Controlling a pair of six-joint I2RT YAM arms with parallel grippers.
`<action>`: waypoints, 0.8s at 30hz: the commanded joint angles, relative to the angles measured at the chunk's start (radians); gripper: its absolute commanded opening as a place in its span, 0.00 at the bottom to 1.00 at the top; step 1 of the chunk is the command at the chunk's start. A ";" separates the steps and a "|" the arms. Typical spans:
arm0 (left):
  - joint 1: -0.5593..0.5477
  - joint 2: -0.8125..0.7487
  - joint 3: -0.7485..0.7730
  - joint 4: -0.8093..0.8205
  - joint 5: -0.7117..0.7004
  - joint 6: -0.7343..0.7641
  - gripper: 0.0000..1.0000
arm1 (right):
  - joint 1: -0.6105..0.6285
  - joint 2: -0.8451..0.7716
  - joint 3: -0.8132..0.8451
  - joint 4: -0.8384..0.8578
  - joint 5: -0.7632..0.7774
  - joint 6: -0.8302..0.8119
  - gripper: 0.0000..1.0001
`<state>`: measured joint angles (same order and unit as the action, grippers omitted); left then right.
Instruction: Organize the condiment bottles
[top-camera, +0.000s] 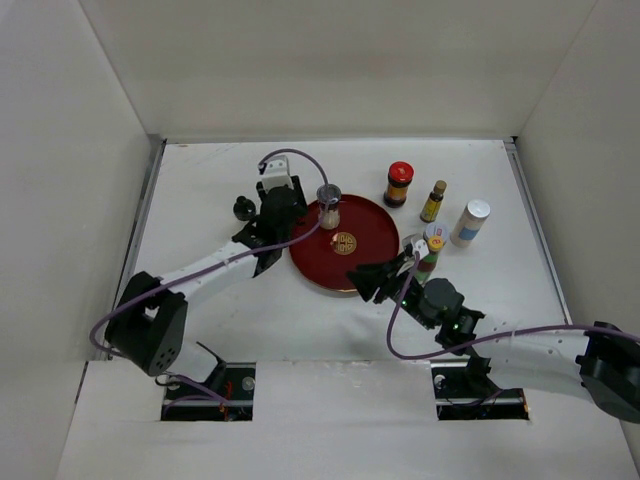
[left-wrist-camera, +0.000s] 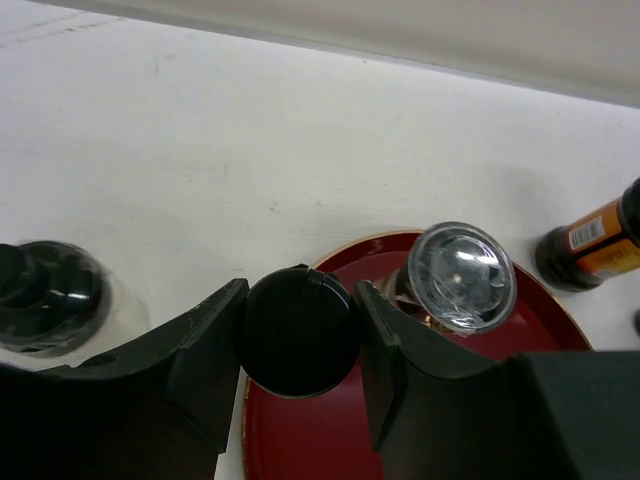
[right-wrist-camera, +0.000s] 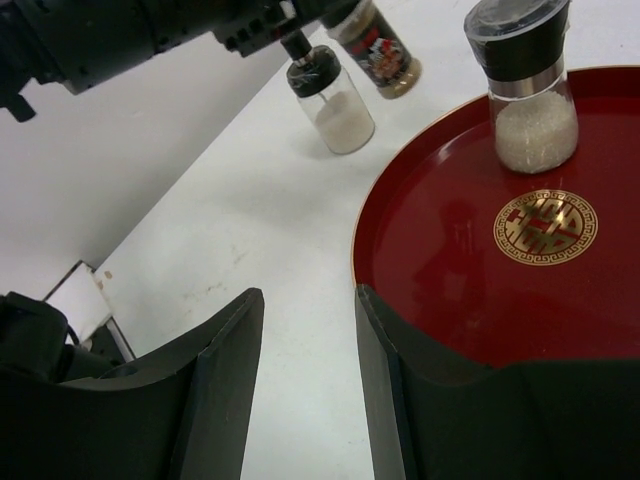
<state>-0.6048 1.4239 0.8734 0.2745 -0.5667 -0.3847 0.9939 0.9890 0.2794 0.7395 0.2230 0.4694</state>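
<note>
My left gripper is shut on a black-capped bottle at the left rim of the round red tray; in the right wrist view this bottle is brown with a label. A clear-capped salt grinder stands on the tray. A small black-capped glass bottle stands on the table to the left. My right gripper is open and empty at the tray's near rim.
To the right of the tray stand a red-lidded dark jar, a gold-capped dark bottle, a white bottle and a yellow-capped green bottle beside a silver-capped shaker. White walls enclose the table.
</note>
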 joint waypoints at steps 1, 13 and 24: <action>-0.037 0.073 0.058 0.043 0.008 -0.006 0.27 | -0.008 -0.009 0.004 0.069 -0.014 0.011 0.48; -0.072 0.244 0.102 0.069 0.010 -0.017 0.29 | -0.018 -0.018 0.003 0.063 -0.014 0.011 0.48; -0.075 0.204 0.015 0.066 0.001 -0.036 0.66 | -0.027 -0.015 0.003 0.058 -0.017 0.017 0.49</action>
<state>-0.6746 1.6844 0.9150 0.3027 -0.5549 -0.4065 0.9741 0.9882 0.2794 0.7418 0.2203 0.4732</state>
